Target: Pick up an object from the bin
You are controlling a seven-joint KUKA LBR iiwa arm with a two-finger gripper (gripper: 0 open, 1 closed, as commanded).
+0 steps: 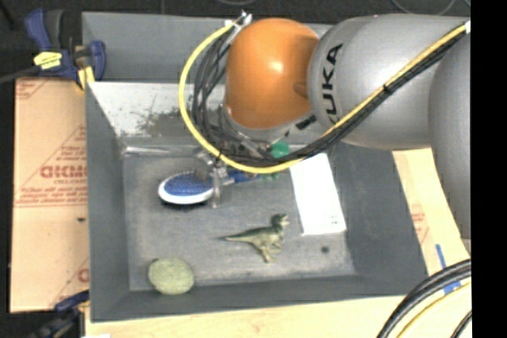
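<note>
**Pick not yet made: pincer low beside the blue oval**

In the grey metal bin (pixel 107 186), the pincer (pixel 214 184) sits low, touching or just beside the right end of a blue-and-white oval brush-like thing (pixel 182 189). I cannot tell whether the pincer is apart or together. A flat white rectangular card (pixel 318 198) lies to its right, a green plastic dinosaur (pixel 261 234) just below it, and a round grey-green pebble (pixel 170 275) further below-left. Nothing looks lifted, so grasping and raising remain.
</note>
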